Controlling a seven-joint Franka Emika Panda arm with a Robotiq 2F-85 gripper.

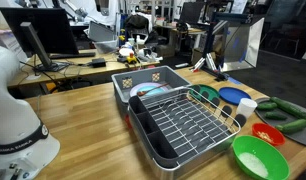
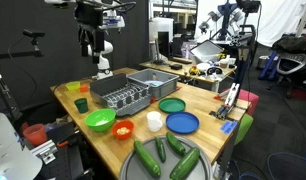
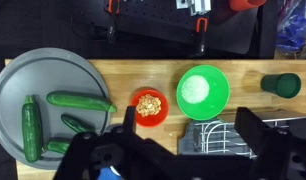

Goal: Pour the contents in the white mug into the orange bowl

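Pincer (image 3: 188, 140) poised high, jaws wide apart and empty. White mug (image 2: 154, 121) stands on the counter (image 3: 133, 72) near the orange bowl (image 2: 123, 128). Best approach: descend squarely, clasp the mug, tip slowly.

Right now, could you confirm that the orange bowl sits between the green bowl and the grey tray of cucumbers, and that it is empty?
Not quite: the orange bowl is not empty. The wrist view shows pale bits inside it. The rest holds: it sits between the green bowl and the grey tray of cucumbers.
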